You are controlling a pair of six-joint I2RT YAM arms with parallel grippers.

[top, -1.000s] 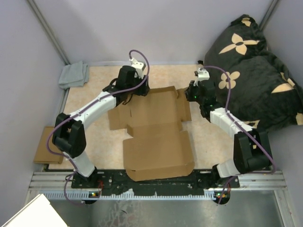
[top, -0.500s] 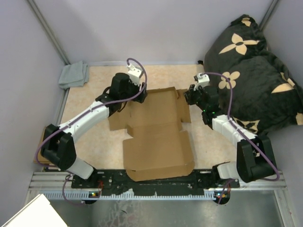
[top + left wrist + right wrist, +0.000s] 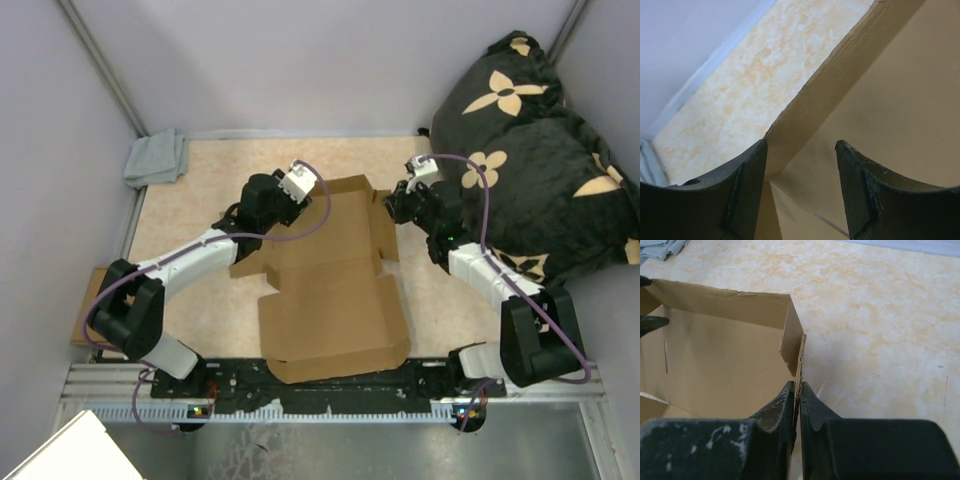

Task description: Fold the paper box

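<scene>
- My right claw [image 3: 797,390] is pressed together on the upright right flap of the paper box [image 3: 335,290], at its far corner.
- My left claw [image 3: 800,147] is spread, with the raised far flap's edge between its fingers.
- The box lies mid-worktop [image 3: 190,215], and beige surface shows to its left and beyond it.
- A grey cloth [image 3: 157,158] sits in the far left corner, and a black flowered cushion [image 3: 540,130] crowds my right.
</scene>
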